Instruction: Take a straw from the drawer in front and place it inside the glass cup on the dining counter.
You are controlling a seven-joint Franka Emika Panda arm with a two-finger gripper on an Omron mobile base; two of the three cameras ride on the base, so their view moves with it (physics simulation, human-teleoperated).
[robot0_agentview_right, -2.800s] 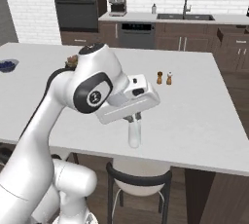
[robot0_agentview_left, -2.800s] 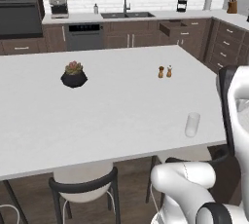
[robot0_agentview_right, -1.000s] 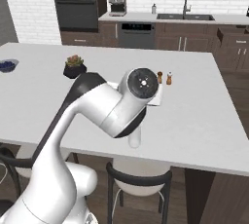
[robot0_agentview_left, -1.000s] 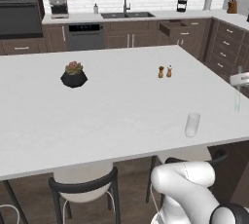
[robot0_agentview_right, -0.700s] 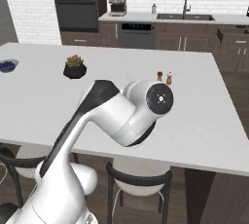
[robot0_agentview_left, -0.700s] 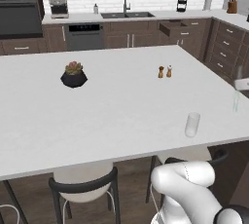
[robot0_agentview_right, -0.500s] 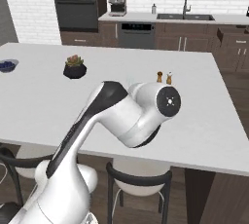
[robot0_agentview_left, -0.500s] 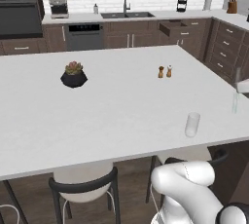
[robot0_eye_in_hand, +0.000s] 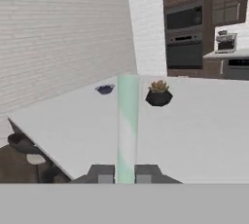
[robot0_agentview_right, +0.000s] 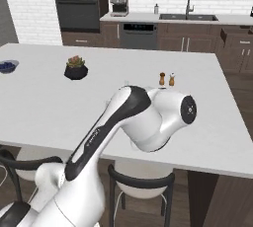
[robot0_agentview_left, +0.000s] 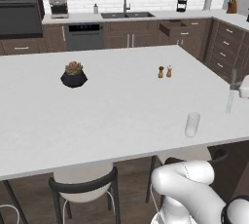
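Straw [robot0_eye_in_hand: 127, 125] in pincer [robot0_eye_in_hand: 124, 173], unlabelled

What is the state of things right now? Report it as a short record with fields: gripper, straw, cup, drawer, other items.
gripper: shut on the straw
straw: clamped between both fingertips, off to the right of the glass cup in the left base view, not in it
glass cup: upright near the dining counter's front right edge, no straw inside
drawer: pulled open
other items: potted plant, two shakers, dark bowl
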